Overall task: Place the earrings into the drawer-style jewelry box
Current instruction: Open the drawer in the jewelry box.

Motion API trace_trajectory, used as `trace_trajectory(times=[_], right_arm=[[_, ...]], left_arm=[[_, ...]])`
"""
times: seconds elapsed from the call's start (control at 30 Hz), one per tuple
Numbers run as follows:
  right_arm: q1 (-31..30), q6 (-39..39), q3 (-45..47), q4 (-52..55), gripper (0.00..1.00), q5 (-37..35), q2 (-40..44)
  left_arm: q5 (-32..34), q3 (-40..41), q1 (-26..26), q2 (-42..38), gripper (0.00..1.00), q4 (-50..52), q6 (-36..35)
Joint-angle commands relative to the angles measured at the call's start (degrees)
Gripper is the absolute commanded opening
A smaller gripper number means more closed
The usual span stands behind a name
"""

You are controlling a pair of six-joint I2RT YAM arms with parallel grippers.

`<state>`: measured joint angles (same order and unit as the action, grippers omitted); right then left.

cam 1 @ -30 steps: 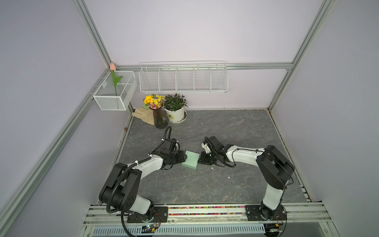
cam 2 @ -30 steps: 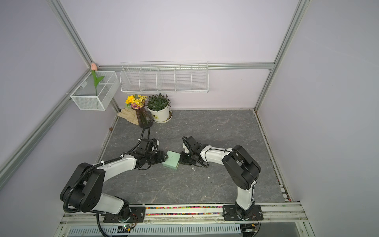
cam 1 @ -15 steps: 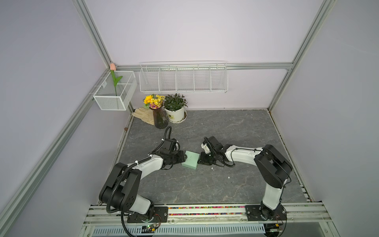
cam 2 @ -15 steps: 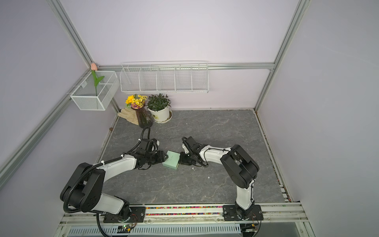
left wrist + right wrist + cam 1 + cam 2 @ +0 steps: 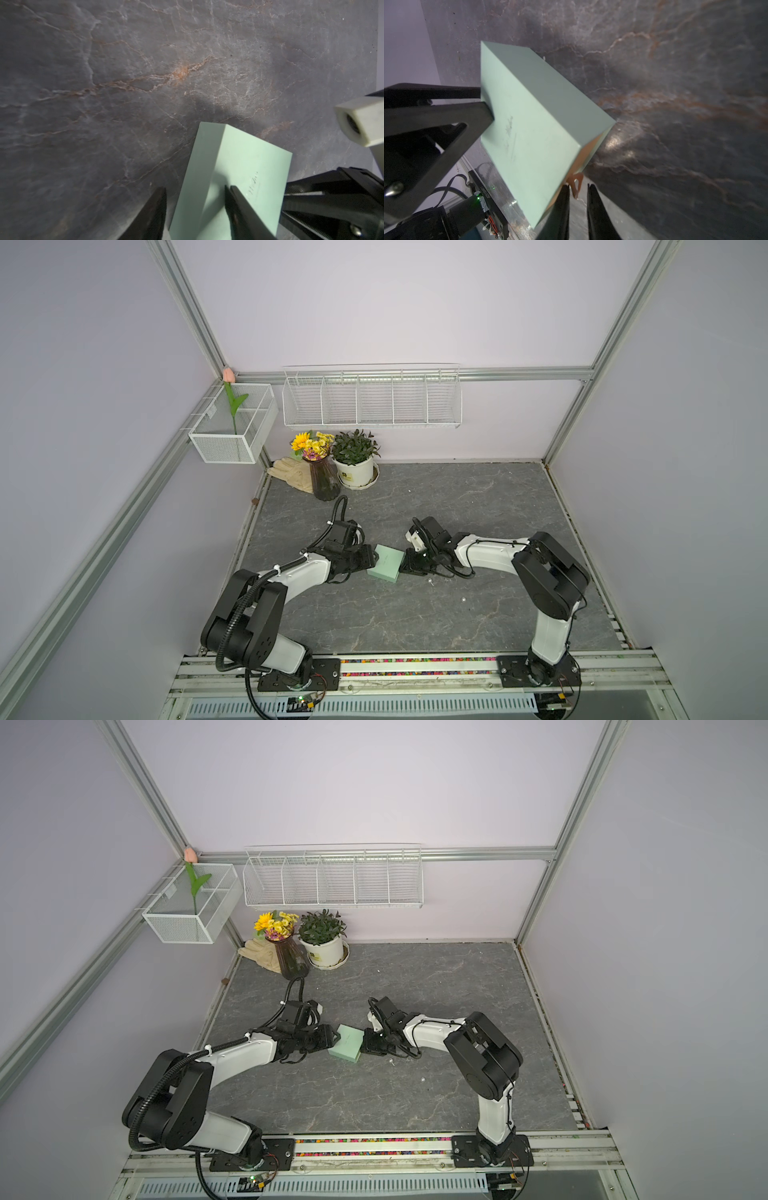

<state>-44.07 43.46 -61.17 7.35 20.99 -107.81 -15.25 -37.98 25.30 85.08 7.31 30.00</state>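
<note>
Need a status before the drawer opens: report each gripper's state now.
Left gripper: partly open, braced against the jewelry box.
Right gripper: narrowly open, straddling the pull tab.

Robot lab cell, aluminium frame (image 5: pixel 189 306), lilac walls (image 5: pixel 395 302), arm mounting rail (image 5: pixel 415 666), potted plant (image 5: pixel 355 452), wire basket (image 5: pixel 372 400)

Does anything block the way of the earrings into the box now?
Yes: the drawer is shut inside the box, so its inside is covered. The earrings lie on the table near it. The right gripper straddles the pull tab; the left gripper braces the box.
</note>
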Motion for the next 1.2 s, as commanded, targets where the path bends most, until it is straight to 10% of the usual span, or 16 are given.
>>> trace_trajectory(times=[0.0, 1.17], right_arm=[[-0.05, 0.85, -0.61, -3.82, 0.18, 1.77, -0.39], [1.03, 1.56, 4.36, 6.53, 0.07, -10.09, 4.97]], left_arm=[[2.32, 1.54, 0.24, 2.02, 0.5, 4.11, 0.04], [7.55, 1.77, 0.19, 1.59, 0.49, 6.68, 0.67]])
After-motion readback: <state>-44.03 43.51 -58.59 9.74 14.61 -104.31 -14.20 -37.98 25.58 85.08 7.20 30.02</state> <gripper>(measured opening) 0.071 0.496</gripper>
